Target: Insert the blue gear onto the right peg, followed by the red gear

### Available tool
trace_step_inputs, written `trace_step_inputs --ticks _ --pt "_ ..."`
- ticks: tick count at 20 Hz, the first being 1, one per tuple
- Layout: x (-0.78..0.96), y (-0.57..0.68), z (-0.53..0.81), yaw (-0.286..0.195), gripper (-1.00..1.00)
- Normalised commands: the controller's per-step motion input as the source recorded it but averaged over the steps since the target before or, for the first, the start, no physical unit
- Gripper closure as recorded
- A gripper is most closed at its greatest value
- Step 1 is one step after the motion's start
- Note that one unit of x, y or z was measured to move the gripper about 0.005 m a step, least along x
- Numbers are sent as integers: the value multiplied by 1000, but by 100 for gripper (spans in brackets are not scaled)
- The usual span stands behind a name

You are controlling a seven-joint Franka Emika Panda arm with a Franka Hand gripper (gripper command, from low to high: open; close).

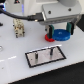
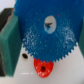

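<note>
One blue gear (image 2: 48, 35) — bright, toothed, centre-holed — sits clamped between the fingers (image 1: 59, 31); one red gear (image 2: 43, 67) lies beneath; two pegs stand on the plate (image 1: 46, 56).

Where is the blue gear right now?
In the exterior view, the blue gear sits right of centre, held in the pincer, just above the red gear.

The scene is brightly and evenly lit; pale glare is spread over the glossy white bench (image 1: 12, 62). Both small pictures are soft, and the bright blue toothed plastic gear (image 2: 47, 35) is blurred at close range.
</note>
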Motion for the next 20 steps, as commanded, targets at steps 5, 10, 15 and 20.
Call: trace_step_inputs --ticks 5,10,15,20 --pt "405 -255 -75 0 100" --pt "249 -191 -121 0 100" --pt "136 -4 -118 0 100" --pt "181 -18 -259 0 100"
